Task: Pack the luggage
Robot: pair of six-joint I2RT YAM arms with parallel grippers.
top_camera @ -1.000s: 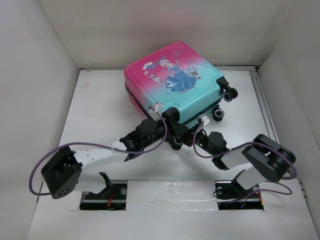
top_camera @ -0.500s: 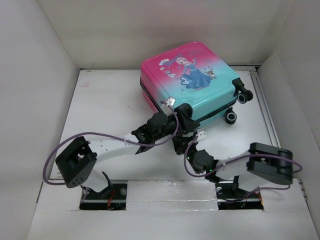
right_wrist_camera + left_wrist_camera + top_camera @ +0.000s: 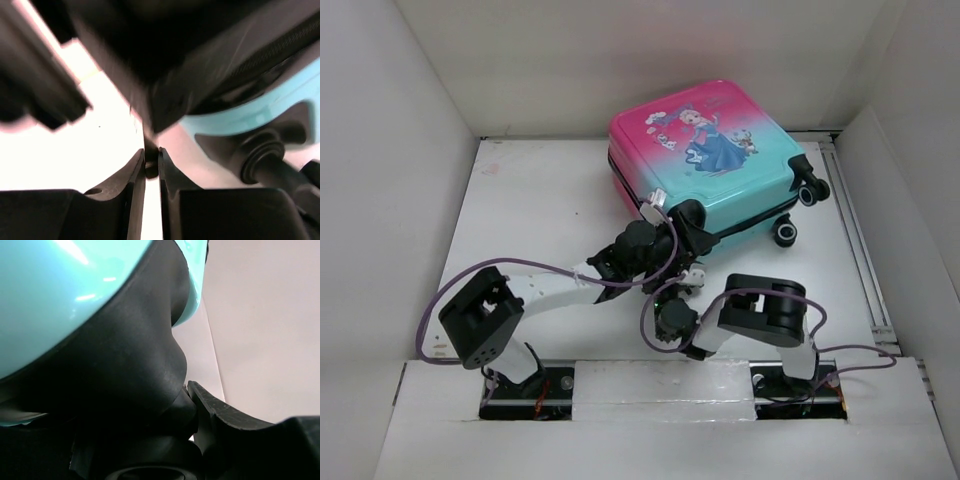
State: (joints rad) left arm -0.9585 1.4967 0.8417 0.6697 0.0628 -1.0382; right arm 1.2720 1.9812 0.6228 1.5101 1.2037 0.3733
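Barely begun, with left gripper (image 3: 680, 228) clamped on a black wheel housing (image 3: 115, 370), right gripper (image 3: 151, 162) pinched narrow on a small dark tab (image 3: 151, 170), perhaps a zip pull, and the luggage (image 3: 720, 150) lying shut, print up, back-right on the table (image 3: 530, 210), opening and filling yet to do.

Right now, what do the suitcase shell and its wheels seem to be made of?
Suitcase shell: likely hard moulded plastic, glossy; light glints on the teal surface.
Wheels: black, matte, probably plastic or rubber; no shine.
Wheel housing: matte, faintly textured black plastic, apparently.
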